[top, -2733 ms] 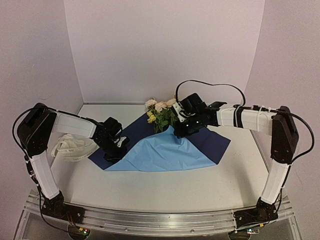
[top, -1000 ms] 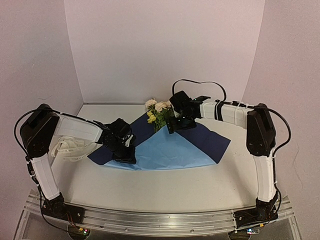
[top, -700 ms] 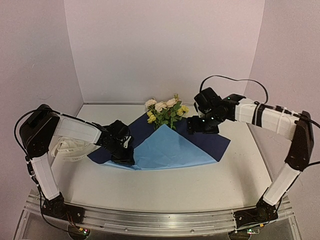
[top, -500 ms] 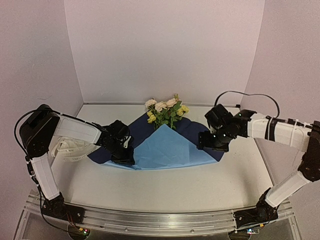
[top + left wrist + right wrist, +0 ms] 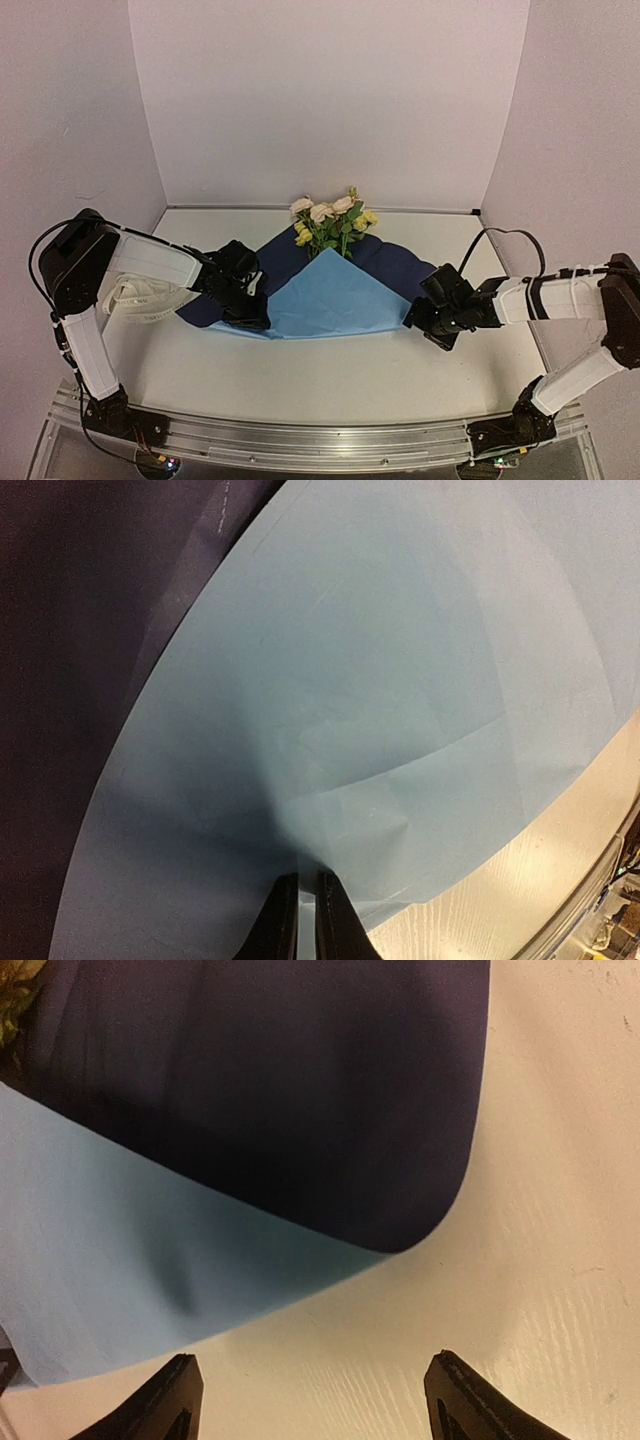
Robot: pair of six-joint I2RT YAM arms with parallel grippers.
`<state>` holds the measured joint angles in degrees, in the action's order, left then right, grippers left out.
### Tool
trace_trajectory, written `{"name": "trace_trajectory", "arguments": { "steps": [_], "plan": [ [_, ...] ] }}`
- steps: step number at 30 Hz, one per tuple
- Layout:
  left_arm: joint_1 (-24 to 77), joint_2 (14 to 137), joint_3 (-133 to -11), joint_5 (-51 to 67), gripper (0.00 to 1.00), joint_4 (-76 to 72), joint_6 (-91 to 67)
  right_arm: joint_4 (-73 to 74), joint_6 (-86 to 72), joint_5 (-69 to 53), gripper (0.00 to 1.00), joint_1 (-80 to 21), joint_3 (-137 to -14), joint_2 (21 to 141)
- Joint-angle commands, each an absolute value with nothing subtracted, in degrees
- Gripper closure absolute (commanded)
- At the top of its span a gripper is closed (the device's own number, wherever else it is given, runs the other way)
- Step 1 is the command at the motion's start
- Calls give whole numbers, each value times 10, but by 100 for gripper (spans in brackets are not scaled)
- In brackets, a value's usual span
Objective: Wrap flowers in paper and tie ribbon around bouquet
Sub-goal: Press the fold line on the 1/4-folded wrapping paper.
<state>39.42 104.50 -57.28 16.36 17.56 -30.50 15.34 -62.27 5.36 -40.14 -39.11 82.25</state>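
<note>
ribbon (image 5: 140,292): lying in a loose cream heap on the table (image 5: 330,375) at far left, beside the left arm, apart from the paper.
left gripper (image 5: 248,310): pressing down at the near left edge of the paper (image 5: 335,300), its jaws drawn almost together and pinching the light blue fold, as the left wrist view is showing.
flowers (image 5: 330,222): resting at the far middle of the sheet, blooms poking out past the tip of the blue flap, stems hidden beneath it.
right gripper (image 5: 428,322): hovering low at the sheet's near right corner, jaws standing wide apart and holding nothing; the navy corner is lying just ahead of the fingertips (image 5: 170,1400).
step in hand: judging by this, the wrapping is only beginning, with one flap folded over the stems.
next move: probably closing on the right corner and folding it across the stems, without dragging the thin sheet.
</note>
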Motion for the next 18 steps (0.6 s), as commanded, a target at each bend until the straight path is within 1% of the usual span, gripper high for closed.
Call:
{"name": "trace_trajectory", "arguments": {
  "steps": [1,6,10,12,15,18],
  "plan": [
    [392,1033,-571,155,92,181,-302,10,-688,111,26,-397,-355,855],
    [392,1034,-571,156,92,183,-301,-44,-709,126,37,-394,-343,886],
    [392,1030,-570,154,92,186,-297,-48,-708,147,47,-395,-343,892],
    [392,1027,-570,154,92,186,-294,-47,-705,147,56,-394,-349,898],
    [390,1019,-575,152,90,193,-290,-39,-710,143,75,-394,-358,908],
    [387,1004,-579,155,88,199,-289,-13,-717,144,89,-395,-369,911]
  ]
}}
